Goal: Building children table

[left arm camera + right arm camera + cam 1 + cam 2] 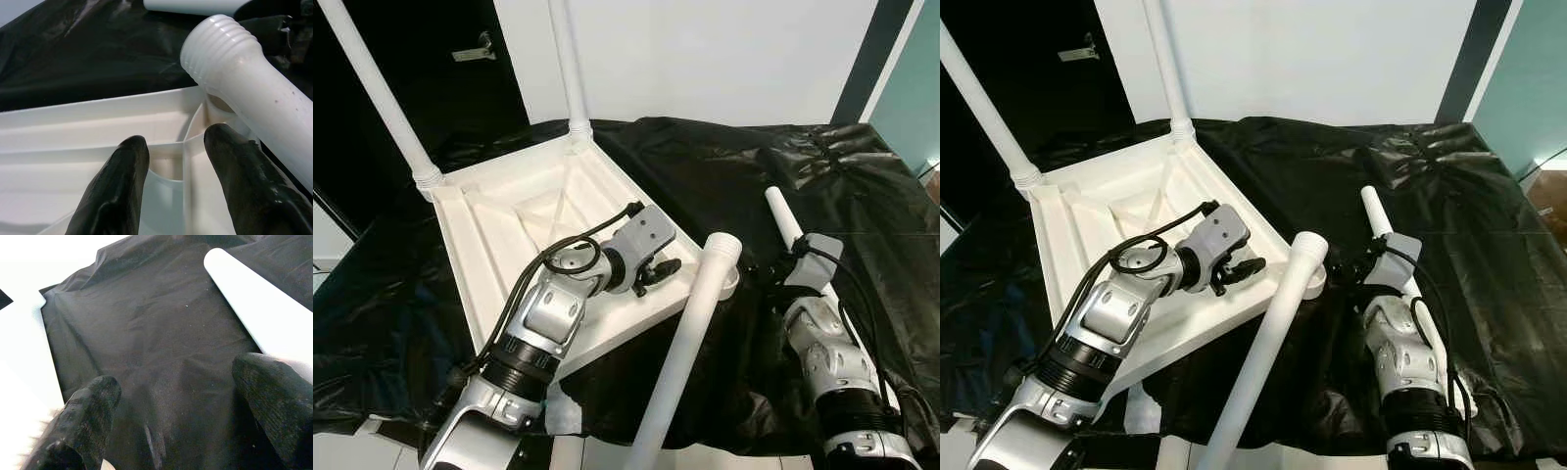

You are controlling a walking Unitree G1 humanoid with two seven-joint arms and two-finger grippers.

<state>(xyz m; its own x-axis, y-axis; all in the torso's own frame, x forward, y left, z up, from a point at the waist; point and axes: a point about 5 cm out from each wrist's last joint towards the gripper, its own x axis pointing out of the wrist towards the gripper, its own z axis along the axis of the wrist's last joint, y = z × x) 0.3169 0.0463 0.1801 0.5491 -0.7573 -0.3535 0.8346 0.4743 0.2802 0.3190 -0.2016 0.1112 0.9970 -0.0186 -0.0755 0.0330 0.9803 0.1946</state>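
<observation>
White plastic children's tabletop (pixel 509 220) lies upside down on black plastic sheeting (pixel 754 166), sockets up for two fitted white legs (pixel 570 64); left gripper (pixel 176 176), jaws apart, steadies near the corner socket (pixel 729 279) by a loose threaded white leg (pixel 690 343); right gripper (pixel 181 416), open, rests beside another loose white tube (pixel 786 223).

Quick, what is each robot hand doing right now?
Left end effector: open, holding nothing, over the upturned white tabletop.
Right end effector: open, holding nothing, beside a loose white leg.
</observation>
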